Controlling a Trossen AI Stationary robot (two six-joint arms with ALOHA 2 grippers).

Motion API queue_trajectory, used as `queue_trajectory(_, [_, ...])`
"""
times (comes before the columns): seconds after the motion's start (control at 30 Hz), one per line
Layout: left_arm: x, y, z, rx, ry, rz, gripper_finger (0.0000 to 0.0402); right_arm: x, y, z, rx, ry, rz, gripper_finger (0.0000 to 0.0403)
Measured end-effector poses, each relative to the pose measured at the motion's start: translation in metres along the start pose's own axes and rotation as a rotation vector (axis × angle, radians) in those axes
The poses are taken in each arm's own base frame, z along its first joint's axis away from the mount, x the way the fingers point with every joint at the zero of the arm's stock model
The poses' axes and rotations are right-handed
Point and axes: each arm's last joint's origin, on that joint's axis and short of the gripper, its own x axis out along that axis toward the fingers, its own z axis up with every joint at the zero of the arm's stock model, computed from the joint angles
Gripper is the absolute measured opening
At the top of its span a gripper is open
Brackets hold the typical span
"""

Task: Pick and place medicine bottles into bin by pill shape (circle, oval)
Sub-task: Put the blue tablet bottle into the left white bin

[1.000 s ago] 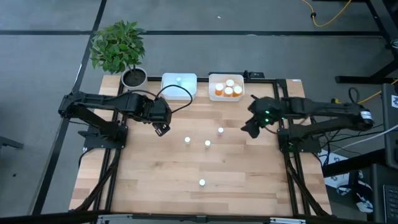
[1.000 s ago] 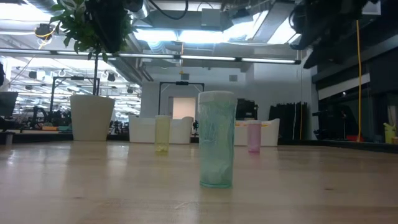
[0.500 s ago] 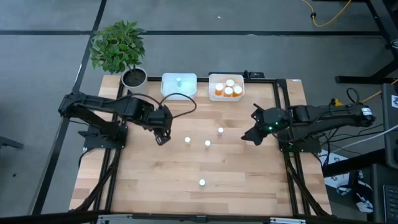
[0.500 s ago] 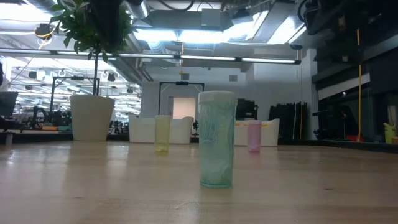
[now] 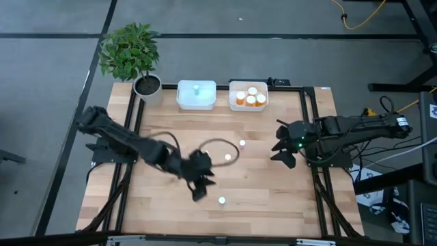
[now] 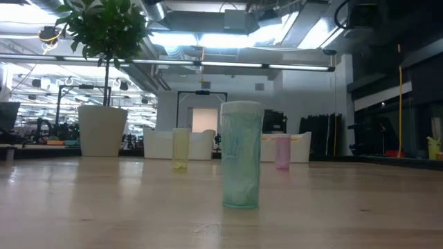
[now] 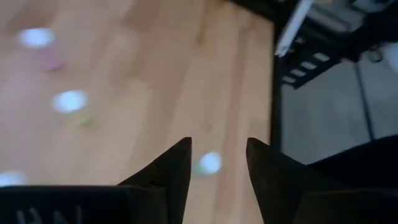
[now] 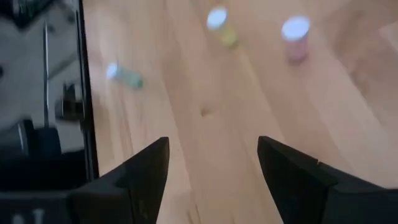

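— On the counter [image 5: 273,198], where do the bottles stand?
— A pale green bottle [image 5: 222,200] stands alone toward six o'clock. A yellowish bottle [image 5: 228,157] and a pinkish bottle [image 5: 242,143] stand near the middle, close together but apart.

— And the rest?
— At twelve o'clock sit two white bins side by side: the left bin [image 5: 196,95] holds one small bottle [image 5: 196,88], the right bin [image 5: 248,96] holds the orange bottles [image 5: 250,98].

— What about the claws?
— The left claw [image 5: 202,186] hangs just at ten o'clock of the pale green bottle, its fingers parted and empty; in the left wrist view that bottle's cap shows between its fingertips [image 7: 177,163]. The right claw [image 5: 281,146] waits at three o'clock, spread wide and holding nothing, well apart from the bottles.

— Anything else?
— A potted plant [image 5: 133,58] stands at the eleven o'clock corner.
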Motion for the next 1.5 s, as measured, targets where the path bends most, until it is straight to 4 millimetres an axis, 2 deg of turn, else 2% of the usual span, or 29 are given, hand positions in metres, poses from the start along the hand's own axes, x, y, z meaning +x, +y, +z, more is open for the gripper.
queue_trajectory(0.17, [0.044,-0.021,-0.022,0.002,0.000,-0.020,0.0147,0.000,-0.004,-0.007,-0.053,0.086,-0.030,0.0247])
queue_trajectory(0.27, [0.063,-0.034,-0.030,0.005,0.017,-0.002,0.0147,-0.001,-0.006,-0.011,-0.083,0.119,-0.048,0.0247])
queue_trajectory(0.47, [0.084,-0.061,-0.024,0.042,0.083,0.026,0.0147,-0.001,-0.007,-0.012,-0.120,0.133,-0.054,0.0247])
queue_trajectory(0.63, [0.088,-0.070,-0.016,0.088,0.214,0.133,0.0147,-0.001,-0.007,-0.012,-0.121,0.132,-0.054,0.0247])
queue_trajectory(0.9, [0.105,-0.061,-0.015,0.076,0.306,0.170,0.0156,-0.001,-0.008,-0.011,-0.123,0.115,-0.073,0.0247])
queue_trajectory(1.17, [0.107,-0.047,-0.010,0.090,0.353,0.198,0.0228,-0.001,-0.008,-0.011,-0.127,0.115,-0.074,0.0247])
queue_trajectory(1.3, [0.120,-0.045,-0.018,0.144,0.377,0.212,0.0248,-0.001,-0.008,-0.011,-0.134,0.116,-0.075,0.0247])
queue_trajectory(1.5, [0.132,-0.045,-0.026,0.157,0.380,0.237,0.0247,-0.001,-0.008,-0.011,-0.149,0.119,-0.075,0.0247])
